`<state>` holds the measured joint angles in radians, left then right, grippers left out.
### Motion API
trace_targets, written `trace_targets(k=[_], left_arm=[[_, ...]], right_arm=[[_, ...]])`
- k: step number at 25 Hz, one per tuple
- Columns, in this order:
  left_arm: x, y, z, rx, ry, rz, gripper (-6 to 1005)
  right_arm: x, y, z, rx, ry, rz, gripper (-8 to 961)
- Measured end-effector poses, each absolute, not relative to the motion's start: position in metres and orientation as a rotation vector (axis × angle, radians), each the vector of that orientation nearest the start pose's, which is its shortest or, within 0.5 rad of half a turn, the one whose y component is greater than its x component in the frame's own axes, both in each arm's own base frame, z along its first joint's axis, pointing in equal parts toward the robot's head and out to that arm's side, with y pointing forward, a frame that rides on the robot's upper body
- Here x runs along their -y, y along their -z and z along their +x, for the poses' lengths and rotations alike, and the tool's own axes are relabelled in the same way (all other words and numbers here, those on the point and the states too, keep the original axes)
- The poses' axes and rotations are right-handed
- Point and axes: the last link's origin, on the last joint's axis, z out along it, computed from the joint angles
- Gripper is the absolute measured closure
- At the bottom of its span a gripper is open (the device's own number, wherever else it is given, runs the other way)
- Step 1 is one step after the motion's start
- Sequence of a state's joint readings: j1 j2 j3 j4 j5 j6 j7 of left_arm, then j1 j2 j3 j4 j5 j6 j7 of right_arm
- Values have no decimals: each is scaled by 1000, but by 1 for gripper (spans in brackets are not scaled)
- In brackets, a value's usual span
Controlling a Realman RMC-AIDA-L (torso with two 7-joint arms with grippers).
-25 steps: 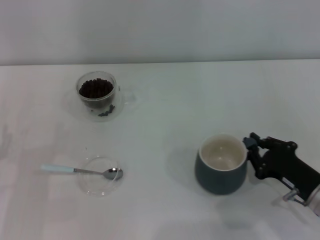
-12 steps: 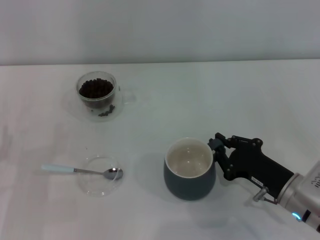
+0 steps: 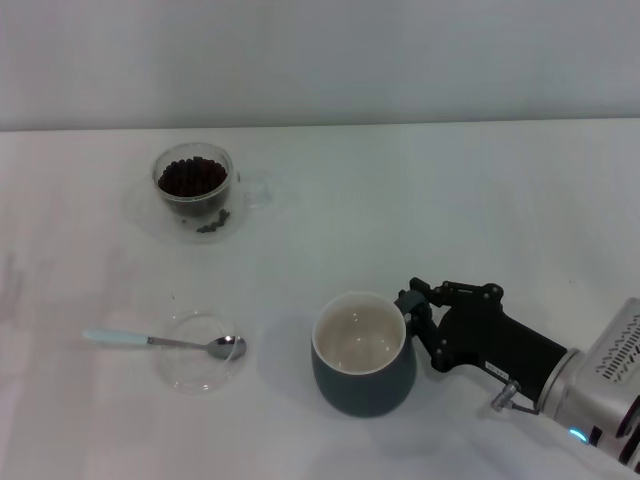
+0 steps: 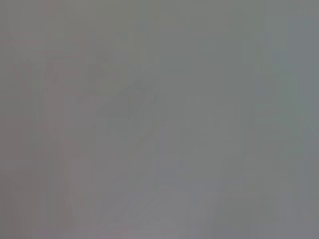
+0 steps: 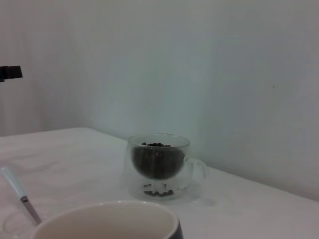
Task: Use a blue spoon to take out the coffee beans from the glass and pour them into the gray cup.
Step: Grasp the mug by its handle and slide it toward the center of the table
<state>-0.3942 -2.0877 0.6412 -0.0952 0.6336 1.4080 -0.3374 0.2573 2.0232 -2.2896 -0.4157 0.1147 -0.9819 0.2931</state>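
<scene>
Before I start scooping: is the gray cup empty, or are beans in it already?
Empty. The head view shows the gray cup upright with a bare cream inside; the coffee beans sit in the glass.

glass point(image 5: 158, 164) of coffee beans point(image 5: 155, 160), gray cup point(image 5: 107, 221) rim

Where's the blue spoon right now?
In the head view the blue spoon lies on the robot's left, near the table's front, its bowl resting in a shallow clear dish; the gray cup stands to its right.
</scene>
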Motion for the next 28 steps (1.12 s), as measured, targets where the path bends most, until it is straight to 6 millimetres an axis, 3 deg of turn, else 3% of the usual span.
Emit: trace_targets(k=[10,26,28], left_arm=[[-284,-14,-364,670,822,-1346,213],[-283,-16,-366,670,818,-1342,213],[-283,-16,-366,669,818,-1341,213]], right_arm=[[-265,95,307,-428,-611,-2277,813],[-267,86,316,-460,-599,-2227,634],[-266,86,317,-461,-597,-2227,548]])
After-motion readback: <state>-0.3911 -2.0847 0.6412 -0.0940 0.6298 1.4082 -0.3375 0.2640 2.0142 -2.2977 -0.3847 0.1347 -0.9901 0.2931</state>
